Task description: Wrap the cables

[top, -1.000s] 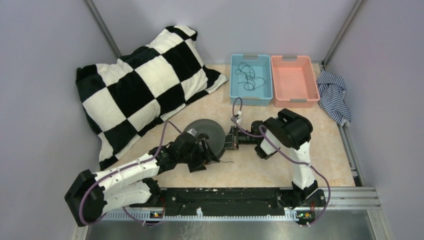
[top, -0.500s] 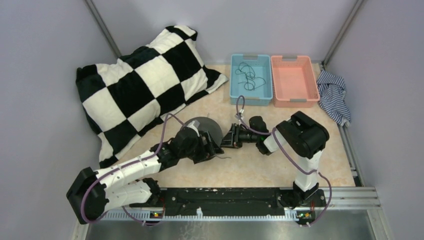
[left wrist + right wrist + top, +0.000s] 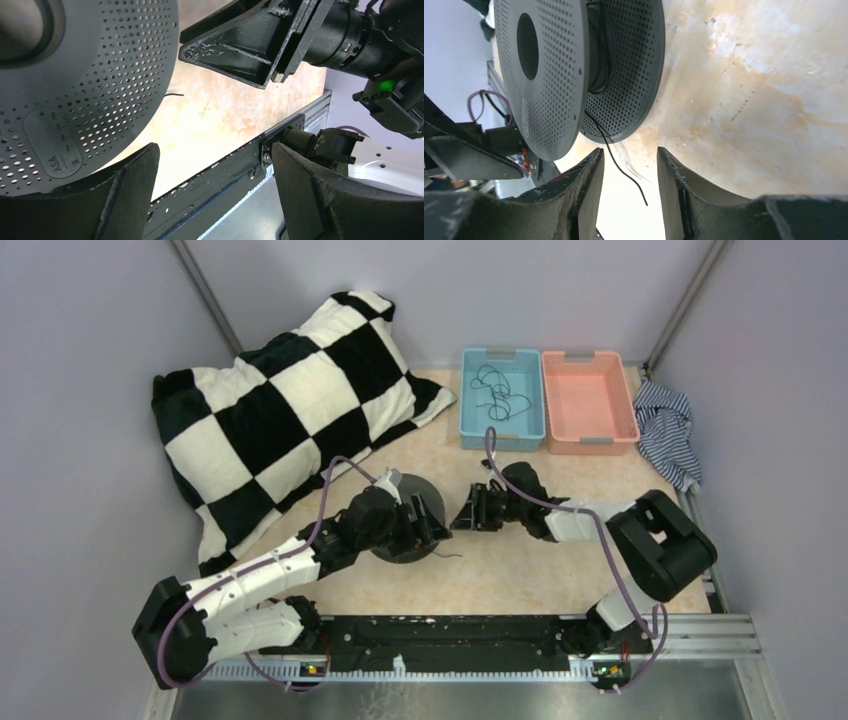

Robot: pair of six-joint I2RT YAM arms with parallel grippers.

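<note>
Spool point(image 3: 554, 75) sits mid-worktop point(image 3: 520, 570) between the two arms, apparently with one flange down, though I can't tell if it's tipped. One cable point(image 3: 624, 172) is wound on the hub between the flanges, and its short free tail sticks out past the rim toward the right arm. Right claw point(image 3: 629, 155) is low, just beside the spool. Its jaws are apart with a modest gap and the tail runs into that gap, but nothing is pinched and the wire hangs loose. Left claw point(image 3: 215, 155) is spread wide on the spool's other side. One finger is over the flange edge and I can't tell if it touches, the other is clear, so it has no grip. My guess is it's there to steady or turn the spool while the right feeds wire. Loose cables point(image 3: 497, 395) lie tangled in the blue bin point(image 3: 503, 443) at the far side, likely the supply waiting to be wound. The pink bin point(image 3: 588, 445) next to it shows nothing inside, probably for finished ones. Checkered pillow point(image 3: 280, 410) is far left and striped cloth point(image 3: 665, 430) far right, neither involved. This looks like the end of one wrap, with the tail not tucked, so it could spring off if the spool gets bumped.
</note>
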